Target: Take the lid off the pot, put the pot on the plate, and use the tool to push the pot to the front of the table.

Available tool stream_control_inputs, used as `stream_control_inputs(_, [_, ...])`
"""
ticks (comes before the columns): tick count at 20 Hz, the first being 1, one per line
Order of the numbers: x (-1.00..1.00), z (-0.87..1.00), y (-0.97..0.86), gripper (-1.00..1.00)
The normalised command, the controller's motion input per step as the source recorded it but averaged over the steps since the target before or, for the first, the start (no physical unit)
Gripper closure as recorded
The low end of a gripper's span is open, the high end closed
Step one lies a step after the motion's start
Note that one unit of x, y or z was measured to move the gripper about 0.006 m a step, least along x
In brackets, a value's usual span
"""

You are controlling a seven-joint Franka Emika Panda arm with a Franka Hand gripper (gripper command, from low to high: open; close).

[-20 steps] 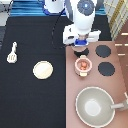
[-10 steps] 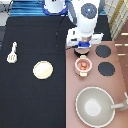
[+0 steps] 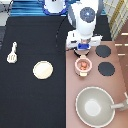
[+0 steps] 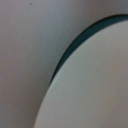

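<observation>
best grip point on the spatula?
Probably the handle, from straight above: the spatula lies flat on the table, narrow handle toward the exterior view's top, broad head toward its bottom. The claw is over the stove, on the pot's top side.

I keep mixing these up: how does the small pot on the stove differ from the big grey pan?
The pot is small, pink-beige with a reddish inside; the pan is far larger, grey with a pale inside. The pot has little side tabs; the pan has one long handle. The pot sits just below the gripper in the exterior view; the pan lies at that view's bottom. Both sit open-topped on the stove.
</observation>
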Motion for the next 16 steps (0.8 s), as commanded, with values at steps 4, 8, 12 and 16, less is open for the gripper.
stream_control_inputs(4, [-0.05,0.64,0.16,-1.0])
stream_control_inputs(8, [0.07,0.87,0.05,-1.0])
stream_control_inputs(12, [0.46,0.86,0.0,-1.0])
stream_control_inputs(16, [0.72,0.79,-0.1,-1.0])
